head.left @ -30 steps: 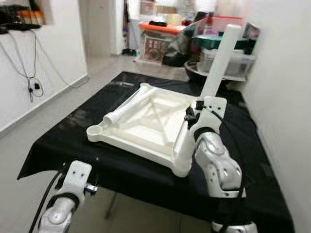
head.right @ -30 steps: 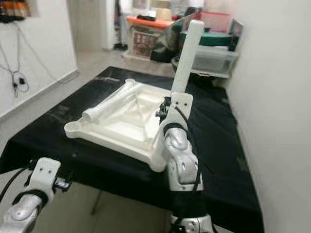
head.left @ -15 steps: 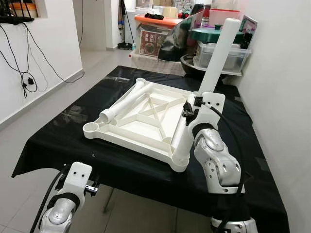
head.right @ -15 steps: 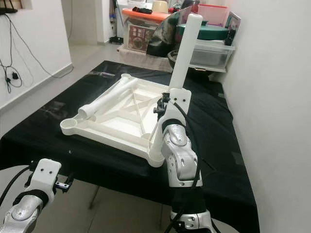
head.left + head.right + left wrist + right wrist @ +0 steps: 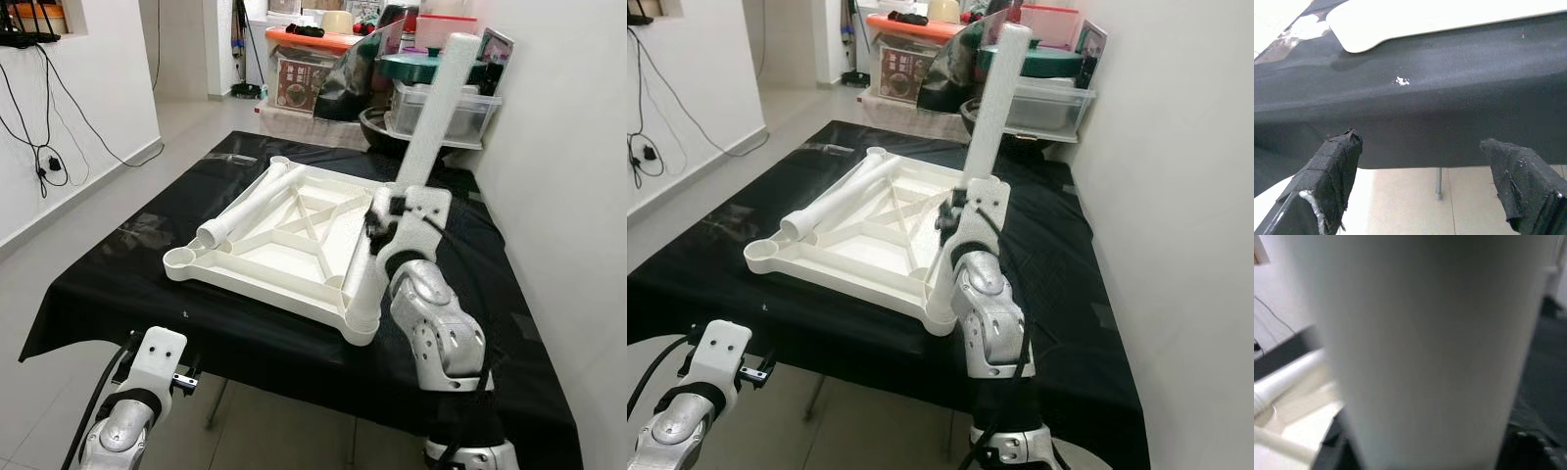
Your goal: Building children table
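A white children's table top (image 5: 257, 285) lies upside down on a table under a black cloth (image 5: 509, 323). One loose white leg (image 5: 250, 208) rests along the top's left side. Another white tube (image 5: 368, 279) lies along its right edge. My right gripper (image 5: 400, 199) is shut on a third white leg (image 5: 436, 113), holding it nearly upright above the top's right side, tilted a little to the right. That leg (image 5: 1425, 347) sits very close in the right wrist view. My left gripper (image 5: 1425, 188) is open and holds nothing, low under the cloth's front edge.
Plastic storage boxes (image 5: 456, 108), a dark basin (image 5: 387, 127) and an orange-lidded crate (image 5: 313, 59) crowd the space behind the table. A white wall (image 5: 568, 196) runs close along the right side. Cables (image 5: 44, 147) hang on the left wall, beside tiled floor (image 5: 59, 245).
The camera has shifted a little, so the whole picture moved. My right gripper still holds the leg upright in about the same place. The left arm hangs as before.
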